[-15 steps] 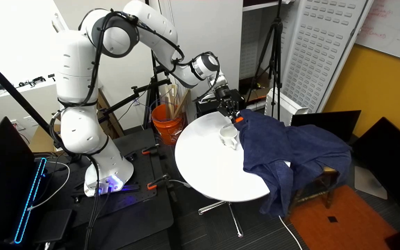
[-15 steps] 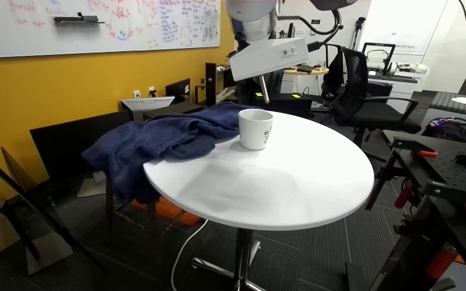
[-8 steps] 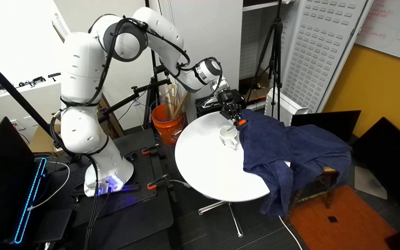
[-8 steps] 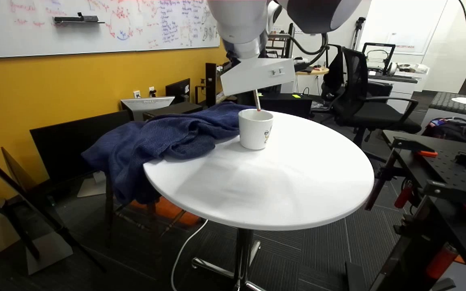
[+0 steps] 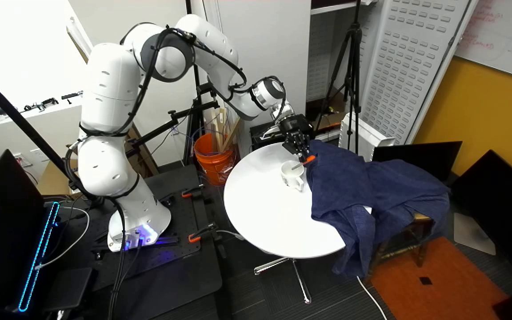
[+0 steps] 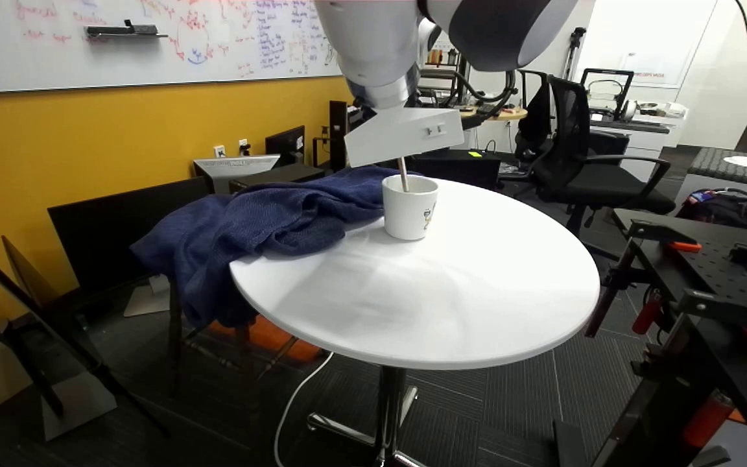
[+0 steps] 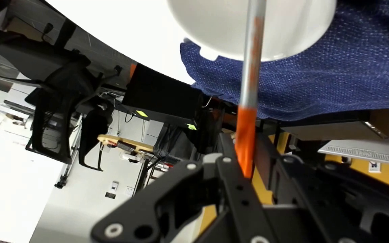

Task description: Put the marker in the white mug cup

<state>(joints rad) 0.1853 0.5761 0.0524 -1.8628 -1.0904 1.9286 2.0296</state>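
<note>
Orange-and-silver marker (image 7: 249, 84) pinched at orange end, fingers (image 7: 236, 182) closed to its width — long axis slanted down from them into printed white mug (image 6: 407, 214).

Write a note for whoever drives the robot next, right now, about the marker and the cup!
The tool is shut on the marker, at its orange end.
The marker slants down, its lower end inside the white mug; whether it touches bottom, I can't tell.
The mug is upright on the round table, beside the blue cloth.
Done: the marker is gripped and partly in the mug.
Left: probably lower it, let go gently and back away without tipping the mug.
</note>
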